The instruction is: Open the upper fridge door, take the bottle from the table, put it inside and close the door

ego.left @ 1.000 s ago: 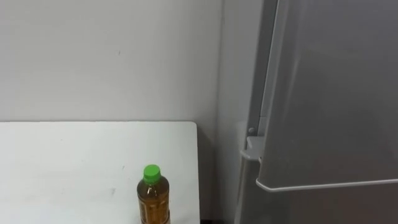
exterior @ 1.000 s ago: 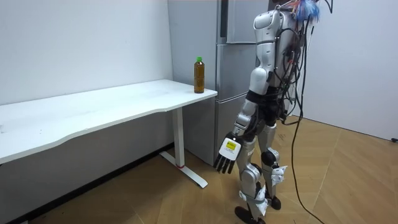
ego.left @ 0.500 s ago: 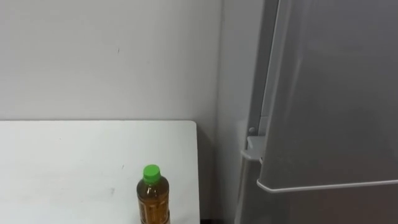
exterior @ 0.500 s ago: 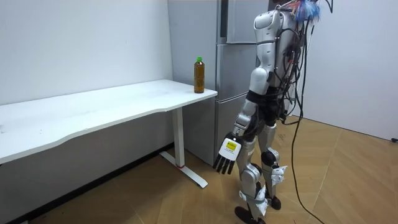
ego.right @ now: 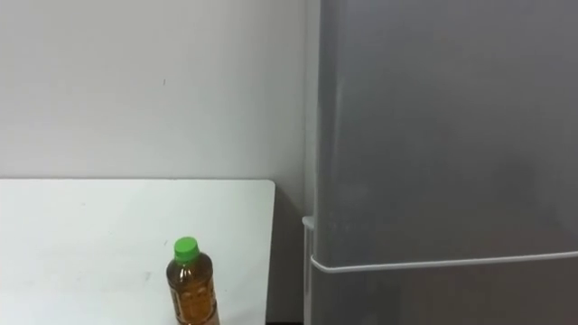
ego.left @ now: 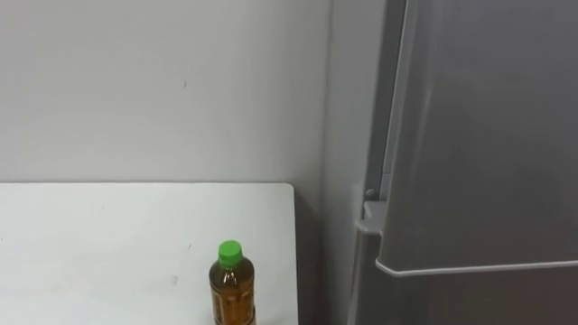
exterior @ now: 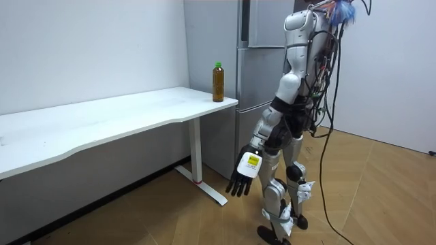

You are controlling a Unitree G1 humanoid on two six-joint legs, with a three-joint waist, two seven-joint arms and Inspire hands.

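Note:
A bottle (ego.left: pixel 232 289) of amber drink with a green cap stands upright near the right end of the white table (ego.left: pixel 108 244). In the room view the bottle (exterior: pixel 218 82) is at the table's corner beside the grey fridge (exterior: pixel 255 41). The upper fridge door (ego.left: pixel 488 135) is closed, and its lower edge runs across the right of the eye views. I stand before the fridge, a step from the table's end. My left hand (exterior: pixel 243 175) hangs low at my side with relaxed fingers, well below and away from the bottle, holding nothing.
A plain wall (ego.left: pixel 153 90) rises behind the table. A narrow gap separates the table's right edge from the fridge's side. The long table (exterior: pixel 102 122) stretches to the room view's left over a wooden floor (exterior: pixel 381 197).
My upper body has shifted slightly, and the left arm has swung a little toward the room view's left. The eye view has moved a bit; the bottle stays put.

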